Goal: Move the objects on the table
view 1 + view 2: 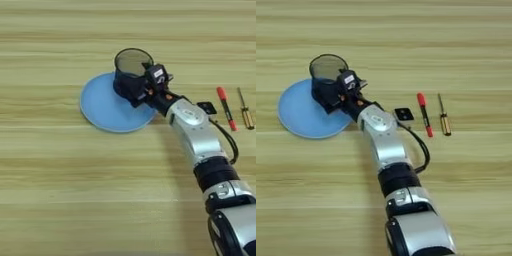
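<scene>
Jaws of my right gripper [331,97] look clenched on the dark mesh pen cup [327,70] over the round light-blue plate [298,117]; a slack grip could tip it.

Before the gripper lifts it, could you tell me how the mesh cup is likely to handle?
The mesh cup is see-through wire, so it is probably light. It stands tall and upright on the plate, so a sideways push might tip it. The gripper is at its wall; thin mesh may flex.
</scene>
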Robot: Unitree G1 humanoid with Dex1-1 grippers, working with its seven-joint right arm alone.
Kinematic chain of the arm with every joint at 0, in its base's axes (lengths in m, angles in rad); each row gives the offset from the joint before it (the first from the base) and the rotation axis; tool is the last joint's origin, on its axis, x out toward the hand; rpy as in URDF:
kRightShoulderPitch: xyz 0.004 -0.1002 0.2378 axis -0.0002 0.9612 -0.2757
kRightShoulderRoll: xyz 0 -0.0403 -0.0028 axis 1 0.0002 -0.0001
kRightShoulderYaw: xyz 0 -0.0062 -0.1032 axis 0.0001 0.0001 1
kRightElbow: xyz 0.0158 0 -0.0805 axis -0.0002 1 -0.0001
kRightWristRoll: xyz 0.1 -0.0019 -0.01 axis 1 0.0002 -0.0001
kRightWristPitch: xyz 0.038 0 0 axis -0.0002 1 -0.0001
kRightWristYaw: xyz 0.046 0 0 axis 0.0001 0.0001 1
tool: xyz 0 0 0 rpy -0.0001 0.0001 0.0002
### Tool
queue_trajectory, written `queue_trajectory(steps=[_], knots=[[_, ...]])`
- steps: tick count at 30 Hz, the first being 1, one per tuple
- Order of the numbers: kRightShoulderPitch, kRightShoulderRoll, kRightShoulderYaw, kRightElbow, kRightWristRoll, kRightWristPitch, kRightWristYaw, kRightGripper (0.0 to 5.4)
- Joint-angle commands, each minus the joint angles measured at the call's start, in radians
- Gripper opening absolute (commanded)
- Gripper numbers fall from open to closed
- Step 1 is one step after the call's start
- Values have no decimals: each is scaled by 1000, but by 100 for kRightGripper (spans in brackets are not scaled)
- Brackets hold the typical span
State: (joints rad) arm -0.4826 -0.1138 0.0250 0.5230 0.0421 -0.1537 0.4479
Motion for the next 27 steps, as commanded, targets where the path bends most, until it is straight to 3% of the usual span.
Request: queue_trajectory(steps=[1,6,19,27], knots=[[-44,-38,-52,-115,27,14,-40,473],[-13,-65,-92,-162,26,23,-74,473],[-30,-120,-188,-54,24,17,-195,473],[-52,-118,-196,37,34,10,-195,473]])
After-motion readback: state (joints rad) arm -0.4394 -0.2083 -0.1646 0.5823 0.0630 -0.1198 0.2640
